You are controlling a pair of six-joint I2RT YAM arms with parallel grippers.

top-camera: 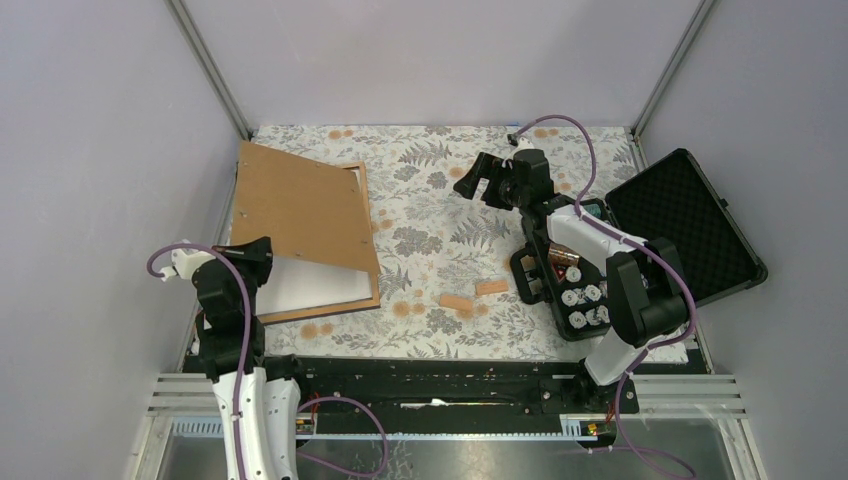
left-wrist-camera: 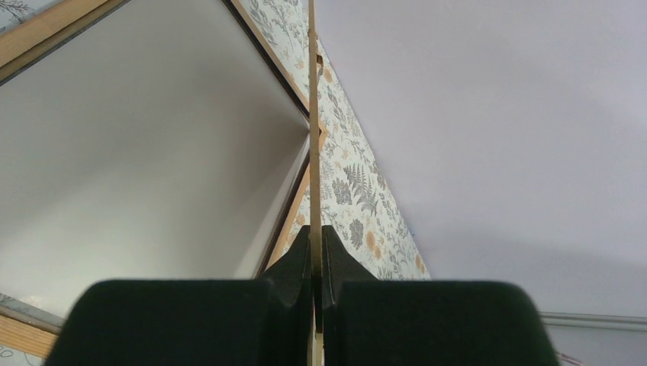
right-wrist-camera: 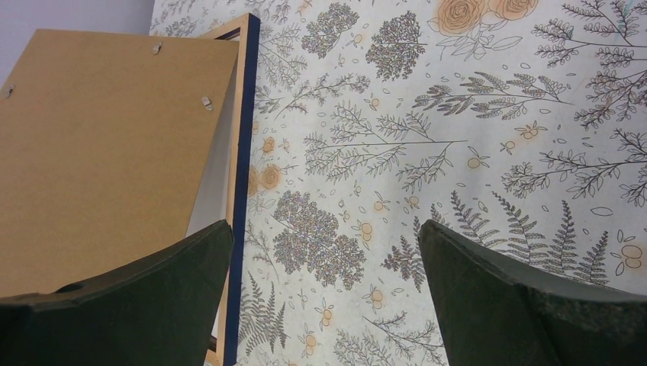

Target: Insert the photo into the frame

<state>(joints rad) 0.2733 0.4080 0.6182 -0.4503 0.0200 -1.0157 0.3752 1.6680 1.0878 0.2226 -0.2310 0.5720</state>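
Frame (top-camera: 330,310) lies flat on the floral tablecloth (top-camera: 450,240), wood face up, with a navy outer edge showing in the right wrist view (right-wrist-camera: 243,152). I see the brown backing board (top-camera: 300,210) tilted up over the frame. Its near-left edge is raised and its far edge is down on the frame. My left gripper (top-camera: 255,258) is clamped on that raised edge, and the board runs edge-on between its fingers (left-wrist-camera: 315,236). A white sheet (top-camera: 300,285) lies inside the frame under the board; I cannot tell whether it is the photo face down. My right gripper (top-camera: 483,188) hangs spread wide and empty, well right of the frame. A black case (top-camera: 690,220) stands open further right.
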